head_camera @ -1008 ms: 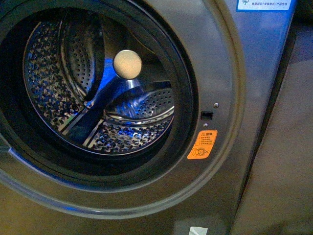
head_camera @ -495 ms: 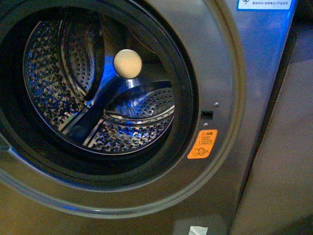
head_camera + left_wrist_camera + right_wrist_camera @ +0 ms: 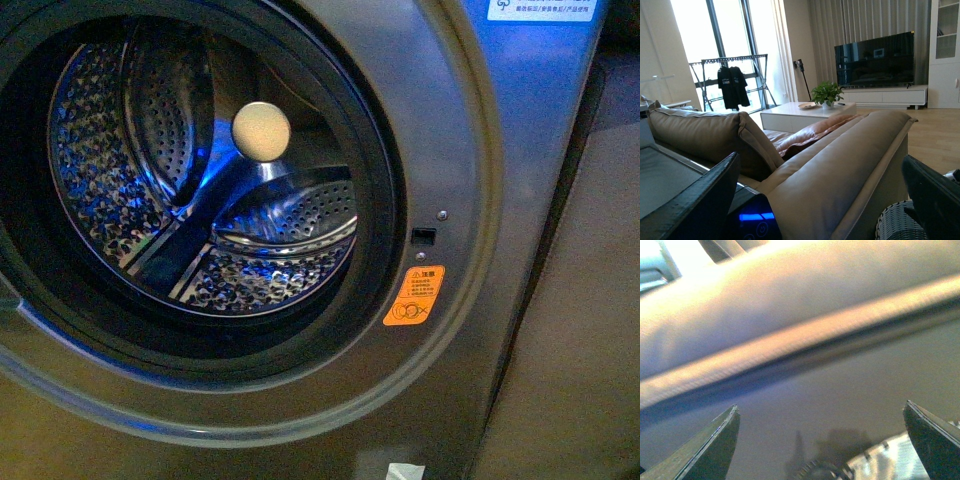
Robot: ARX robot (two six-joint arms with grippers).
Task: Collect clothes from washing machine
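One washing machine, one perforated drum, one orange sticker

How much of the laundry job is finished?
Done, it seems: the washer is open and its drum shows only bare steel, with no clothes in sight. In hand: nothing. The left gripper and right gripper are both open and empty. A woven basket shows in the left wrist view, but its inside is hidden, so I can't tell whether the clothes landed there.

Home living room, tan sofa, wall television, clothes drying rack, grey washing machine
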